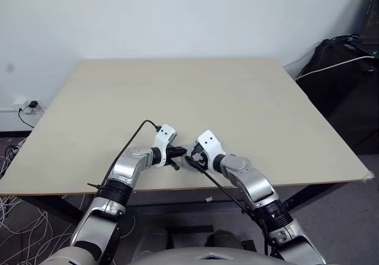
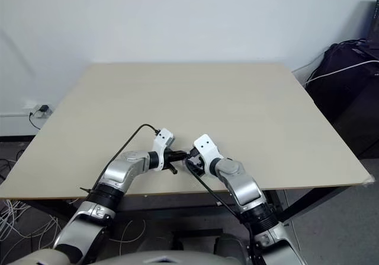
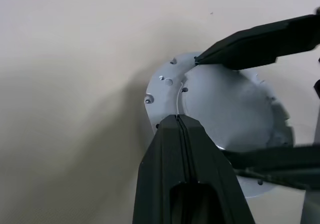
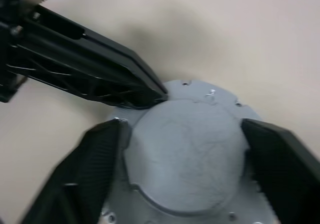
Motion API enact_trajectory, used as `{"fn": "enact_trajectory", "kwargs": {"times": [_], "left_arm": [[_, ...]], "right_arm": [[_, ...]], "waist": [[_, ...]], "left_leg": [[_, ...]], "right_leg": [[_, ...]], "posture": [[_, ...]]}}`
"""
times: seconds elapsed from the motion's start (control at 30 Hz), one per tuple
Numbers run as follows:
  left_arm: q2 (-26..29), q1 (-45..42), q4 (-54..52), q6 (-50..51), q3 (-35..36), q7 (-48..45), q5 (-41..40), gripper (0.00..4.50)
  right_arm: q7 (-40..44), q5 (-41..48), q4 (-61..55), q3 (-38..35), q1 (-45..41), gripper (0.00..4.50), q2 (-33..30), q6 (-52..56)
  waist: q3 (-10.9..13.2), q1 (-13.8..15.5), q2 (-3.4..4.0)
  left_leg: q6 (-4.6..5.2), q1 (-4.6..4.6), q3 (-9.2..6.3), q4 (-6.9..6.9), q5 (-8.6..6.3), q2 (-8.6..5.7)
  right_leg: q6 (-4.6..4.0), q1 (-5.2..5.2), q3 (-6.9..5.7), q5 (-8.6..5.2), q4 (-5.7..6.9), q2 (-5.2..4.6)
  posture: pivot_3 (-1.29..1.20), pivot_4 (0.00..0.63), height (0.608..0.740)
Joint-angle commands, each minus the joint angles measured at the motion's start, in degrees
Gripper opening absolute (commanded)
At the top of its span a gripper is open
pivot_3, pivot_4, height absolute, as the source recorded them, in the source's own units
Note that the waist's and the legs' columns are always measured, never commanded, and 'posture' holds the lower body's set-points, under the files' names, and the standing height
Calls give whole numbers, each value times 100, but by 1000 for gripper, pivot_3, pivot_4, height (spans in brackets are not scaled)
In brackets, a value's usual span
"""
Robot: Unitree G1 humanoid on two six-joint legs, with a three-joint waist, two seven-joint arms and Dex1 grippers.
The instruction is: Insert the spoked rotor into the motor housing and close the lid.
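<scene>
The lid (image 3: pixel 225 108) is a silver-grey round cap with a raised centre and a flange with small screw holes, lying flat on the table near its front edge. My left gripper (image 3: pixel 178 116) is shut, and its joined tips rest at the lid's flange, right by the raised centre. From the other side my right gripper (image 4: pixel 182 126) stands open, one finger (image 4: pixel 100 159) on each side of the raised centre (image 4: pixel 185 149). In the head views the two grippers (image 1: pixel 176 157) (image 1: pixel 190 157) meet tip to tip. The spoked rotor and the motor housing are hidden.
The pale wooden table (image 1: pixel 177 93) stretches wide and bare beyond the grippers, and its front edge (image 1: pixel 177 189) is close behind them. A black cable (image 1: pixel 135 136) loops off my left wrist. Dark bags and cables (image 1: pixel 349 81) stand off the table's right side.
</scene>
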Motion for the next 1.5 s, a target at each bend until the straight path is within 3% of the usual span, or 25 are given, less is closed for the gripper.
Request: {"fn": "enact_trajectory", "kwargs": {"times": [0.03, 0.53, 0.93, 1.2, 1.5], "left_arm": [[-19, 38, 1, 152, -189, -77, 69, 0], [-57, 127, -72, 152, -166, -70, 31, 0], [-124, 148, -82, 132, -171, -63, 27, 0], [-135, 187, -133, 162, -190, -78, 33, 0], [-125, 225, -167, 183, -189, -85, 26, 0]], "right_arm": [[67, 52, 70, 34, 82, 4468, 32, 59], [-351, 38, 47, -357, 151, 4468, 342, -521], [67, 217, -130, -438, 169, 4468, -5, -488], [813, 896, -637, -578, 264, 4468, -151, -447], [348, 1666, -1288, -1427, 447, 4468, 215, -84]], "waist": [[0, 3, 0], [0, 12, 0], [0, 28, 0], [0, 31, 0], [0, 72, 0]], "left_leg": [[0, 0, 0, 0, 0, 0], [-1, -4, 0, -15, 0, -2], [-1, -6, 1, -31, 1, -5], [-1, -8, 0, -33, 1, -6], [-1, -10, -2, -37, 0, -8]], "right_leg": [[0, 0, 0, 0, 0, 0], [-1, -5, 2, 0, -13, -3], [-2, -3, 1, 2, -37, -4], [-2, -3, 1, 2, -43, -4], [-2, -3, 1, 2, -47, -7]], "posture": [[0, 0, 740], [0, 0, 740], [0, 0, 740], [0, 0, 740], [0, 0, 740]]}}
